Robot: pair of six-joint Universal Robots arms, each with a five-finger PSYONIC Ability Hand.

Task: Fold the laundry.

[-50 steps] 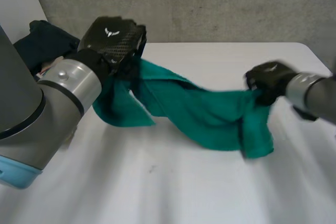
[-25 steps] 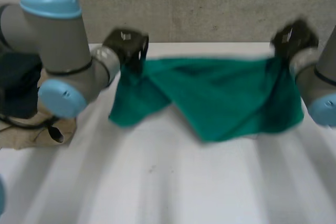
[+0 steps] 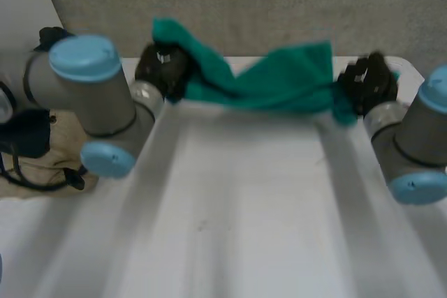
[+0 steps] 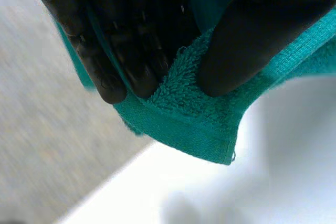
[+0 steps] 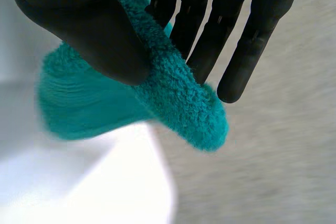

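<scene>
A green terry towel (image 3: 269,82) hangs stretched in the air between my two hands near the table's far edge. My left hand (image 3: 162,68) is shut on the towel's left corner; in its wrist view the thumb (image 4: 247,40) pinches the hemmed corner (image 4: 194,124) against the fingers (image 4: 131,40). My right hand (image 3: 364,83) is shut on the towel's right end; there the thumb (image 5: 89,30) presses a fuzzy fold of towel (image 5: 173,98) against the fingers (image 5: 220,19). A loose flap of towel sticks up above the left hand.
The white table (image 3: 237,214) spreads out in front of the towel. At the left lie dark clothes (image 3: 28,134) on a beige cloth (image 3: 42,172). A grey wall (image 3: 279,5) rises right behind the table's far edge.
Both hands have carried the towel away toward the far edge and pulled it out taut. It no longer drapes down over the table.
</scene>
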